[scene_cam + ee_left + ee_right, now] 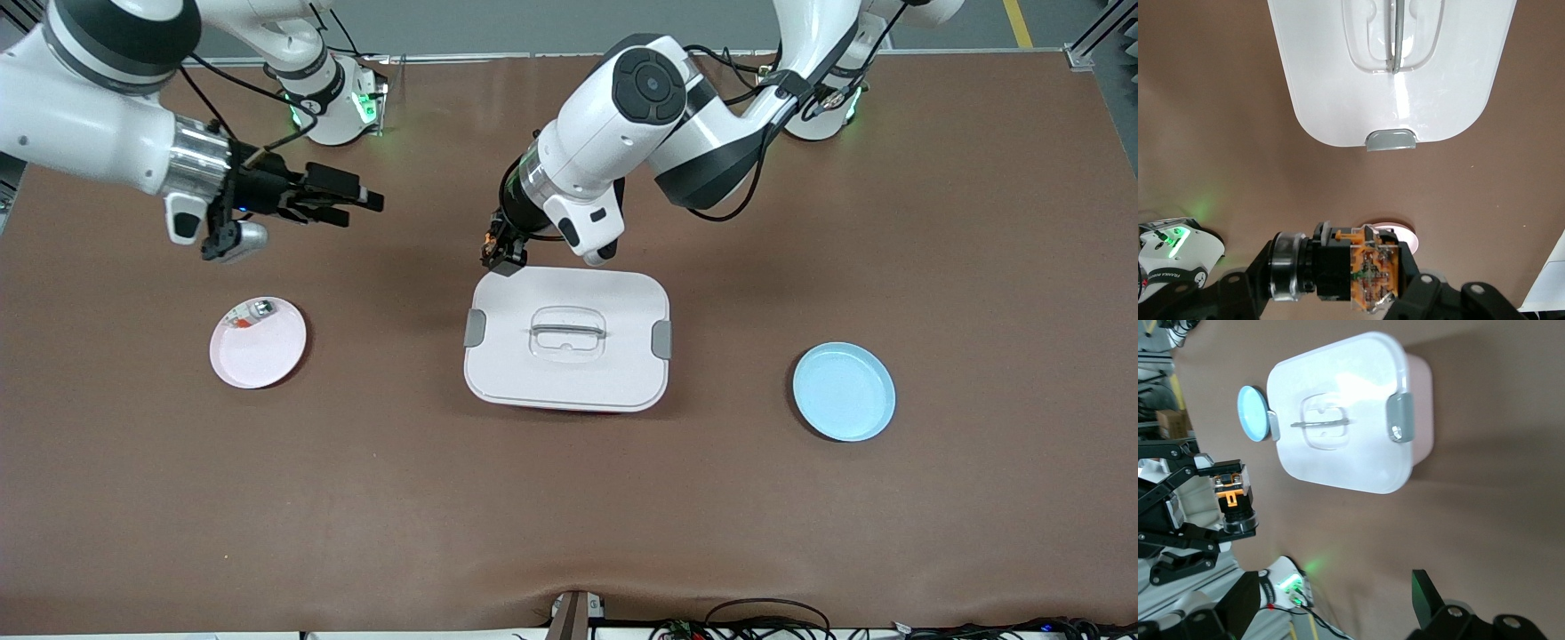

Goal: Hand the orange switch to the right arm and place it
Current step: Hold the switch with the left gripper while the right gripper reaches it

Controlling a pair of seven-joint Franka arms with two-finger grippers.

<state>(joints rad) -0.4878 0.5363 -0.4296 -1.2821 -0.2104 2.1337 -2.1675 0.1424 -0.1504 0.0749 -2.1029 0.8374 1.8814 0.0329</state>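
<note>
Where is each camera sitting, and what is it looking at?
Front view: high up across the table, facing both arms, seeing the white box and two plates.
Left wrist view: on the left arm, looking down past the left gripper holding the orange switch at the box.
Right wrist view: on the right arm; one finger shows.
All three share the box.

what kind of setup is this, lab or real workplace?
Likely a robotics lab bench. A bare brown table holds staged props: a white lidded box, a pink plate and a blue plate. Cabling runs along the table edge.
</note>
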